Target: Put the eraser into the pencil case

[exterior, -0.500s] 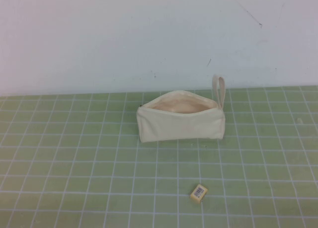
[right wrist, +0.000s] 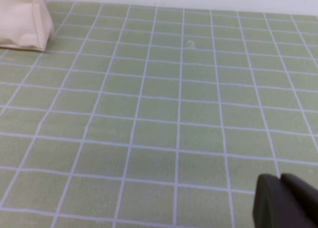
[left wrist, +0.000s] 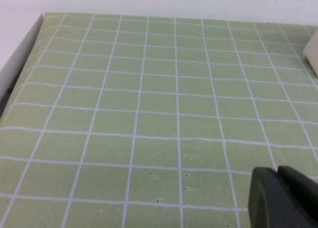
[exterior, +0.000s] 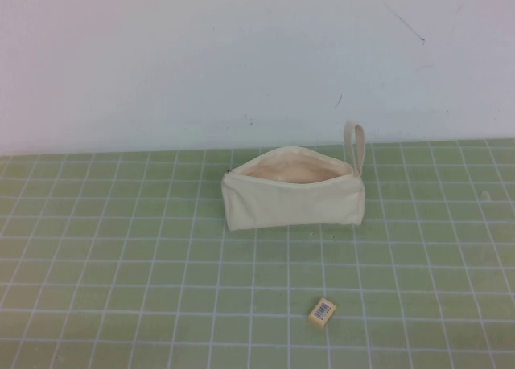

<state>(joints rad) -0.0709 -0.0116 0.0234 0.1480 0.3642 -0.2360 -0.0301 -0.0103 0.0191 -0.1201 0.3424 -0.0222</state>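
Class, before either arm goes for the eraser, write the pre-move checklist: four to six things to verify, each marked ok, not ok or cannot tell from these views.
1. Pencil case mouth open, pale lining showing: ok.
2. Eraser lying free on the green grid mat, nearer the robot than the case, apart from it, nothing on it: ok.
3. Mat between eraser and case free of obstacles: ok.
4. Left gripper low over bare mat on the left side, only its dark tip in the left wrist view; ready to grasp: cannot tell.
5. Right gripper low over bare mat, the case's corner at the edge of its view; ready to grasp: cannot tell.
6. Either arm in the high view: not ok, both out of it.
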